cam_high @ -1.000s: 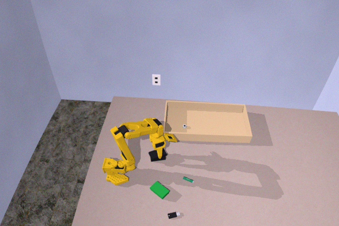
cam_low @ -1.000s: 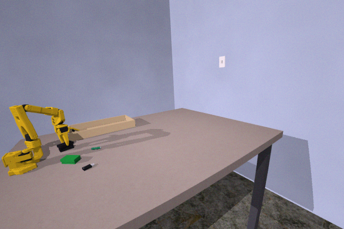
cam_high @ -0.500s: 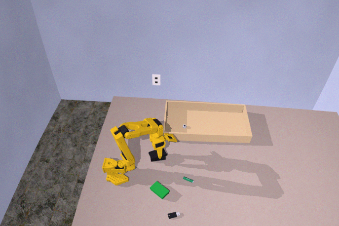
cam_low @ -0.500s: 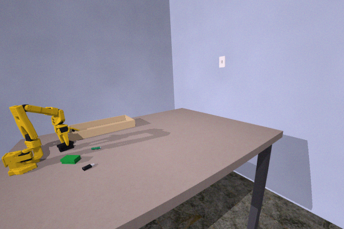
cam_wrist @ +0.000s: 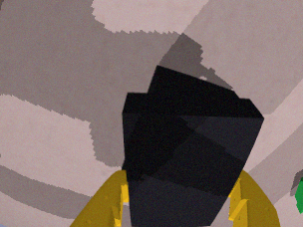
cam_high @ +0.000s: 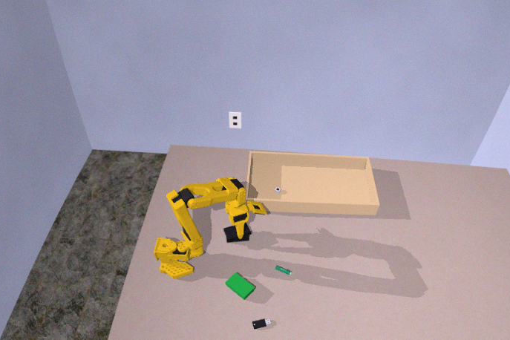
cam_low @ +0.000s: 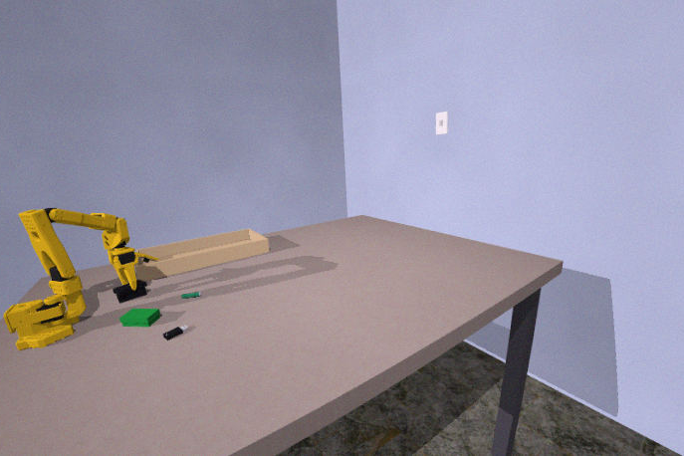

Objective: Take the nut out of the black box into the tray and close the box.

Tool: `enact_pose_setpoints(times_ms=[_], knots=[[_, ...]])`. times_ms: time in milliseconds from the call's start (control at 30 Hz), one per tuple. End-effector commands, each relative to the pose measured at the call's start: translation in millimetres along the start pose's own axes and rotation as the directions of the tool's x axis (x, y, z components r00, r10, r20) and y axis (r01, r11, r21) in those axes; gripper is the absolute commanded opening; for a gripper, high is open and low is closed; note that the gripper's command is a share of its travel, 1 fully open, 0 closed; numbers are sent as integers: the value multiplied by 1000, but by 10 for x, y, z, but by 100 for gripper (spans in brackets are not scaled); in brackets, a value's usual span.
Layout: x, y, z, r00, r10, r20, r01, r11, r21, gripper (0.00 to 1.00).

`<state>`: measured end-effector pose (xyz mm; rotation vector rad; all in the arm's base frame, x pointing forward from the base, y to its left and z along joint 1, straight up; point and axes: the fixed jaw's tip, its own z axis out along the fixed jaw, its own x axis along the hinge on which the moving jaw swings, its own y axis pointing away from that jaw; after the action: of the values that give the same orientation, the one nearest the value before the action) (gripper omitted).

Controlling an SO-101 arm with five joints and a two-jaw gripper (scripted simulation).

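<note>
Inside the wooden tray (cam_high: 327,184) (cam_low: 213,258), the nut (cam_high: 278,189) is lying; closing is seemingly the step in hand. The claw (cam_high: 241,235) (cam_low: 132,287) (cam_wrist: 182,173) is apparently gripping the black lid (cam_high: 231,231) (cam_low: 128,291) (cam_wrist: 179,164), which is needing squaring over its base (cam_high: 233,240) (cam_low: 128,298) (cam_wrist: 191,86) before pressing down.

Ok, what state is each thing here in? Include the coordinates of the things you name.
Gripper (cam_high: 240,236) (cam_low: 133,288) (cam_wrist: 181,174): shut on the black box.
Black box (cam_high: 231,233) (cam_low: 123,296) (cam_wrist: 184,149): parts look askew; full closure unclear.
Green box (cam_high: 240,285) (cam_low: 139,316) (cam_wrist: 298,195): looks closed.
Tray (cam_high: 323,208) (cam_low: 218,258): open, upright.
Nut (cam_high: 278,189): lying in the tray.
USB stick (cam_high: 259,324) (cam_low: 173,333): connector bared.
</note>
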<state>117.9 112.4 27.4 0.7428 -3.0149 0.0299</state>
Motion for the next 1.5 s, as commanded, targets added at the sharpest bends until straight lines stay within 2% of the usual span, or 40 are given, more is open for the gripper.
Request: enact_pose_setpoints(times_ms=[0, 433, 1467], knots=[[-76, 32, -46, 999, 26, 40, -25, 1000, -11, 21], [-85, 42, -46, 997, 74, 39, -73, 997, -13, 21], [-87, 55, -35, 996, 76, 39, -75, 997, -13, 21]])
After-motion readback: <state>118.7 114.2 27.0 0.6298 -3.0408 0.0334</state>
